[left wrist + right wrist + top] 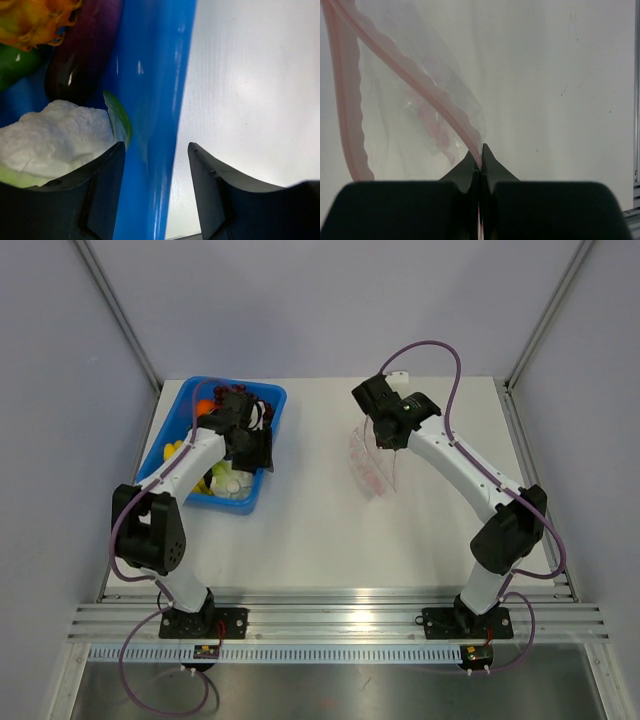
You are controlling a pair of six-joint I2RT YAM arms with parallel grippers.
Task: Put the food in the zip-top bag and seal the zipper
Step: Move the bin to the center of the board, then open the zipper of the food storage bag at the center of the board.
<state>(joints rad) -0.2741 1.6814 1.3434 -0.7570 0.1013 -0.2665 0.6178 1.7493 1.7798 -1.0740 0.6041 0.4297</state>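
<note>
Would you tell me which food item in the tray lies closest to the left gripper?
The pale cabbage, just beside the left gripper; the purple piece, orange piece and green piece lie farther off.

Tray on your left, zip-top bag on your right, both on the bench.
The tray sits at the far left of the bench with the food inside it. Your left pincer straddles the tray's right wall, one finger inside beside the food, one outside over the bench. The zip-top bag sits right of centre, well apart from the tray; one side of its open zipper sits between the fingers of your right pincer.
</note>
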